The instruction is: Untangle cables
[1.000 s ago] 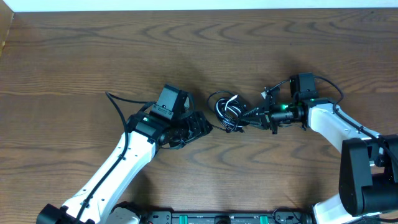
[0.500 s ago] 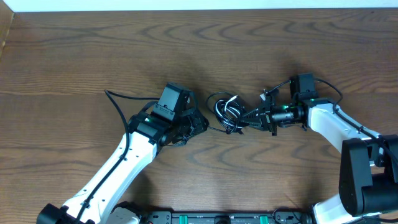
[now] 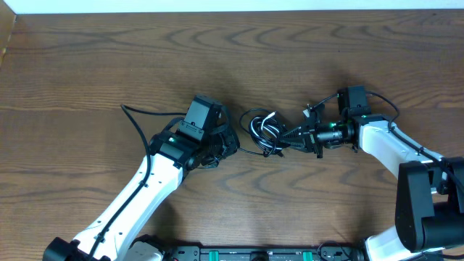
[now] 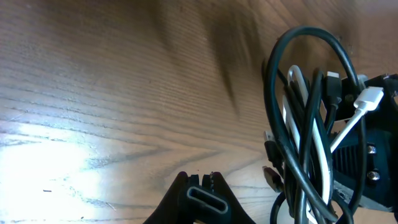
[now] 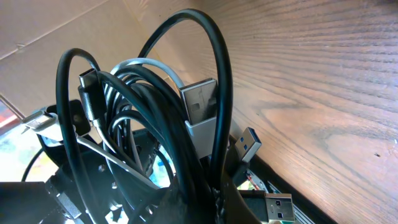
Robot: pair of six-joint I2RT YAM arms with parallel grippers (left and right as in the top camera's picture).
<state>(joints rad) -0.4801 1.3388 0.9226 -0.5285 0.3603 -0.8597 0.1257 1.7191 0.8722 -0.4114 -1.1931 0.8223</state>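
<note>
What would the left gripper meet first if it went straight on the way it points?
Most likely the bare table: in the left wrist view the left gripper, shut, aims at open wood, with the cable bundle just to its right. Depth is unclear, so it might graze the nearest loops.

Cables (image 3: 262,130) are one knotted clump just 3 o'clock of counter (image 3: 109,65) centre: black loops, a white cord (image 3: 270,116) woven through (USB plugs (image 5: 200,106) poking out), right tool (image 3: 285,138) pinching the 3 o'clock edge.
</note>
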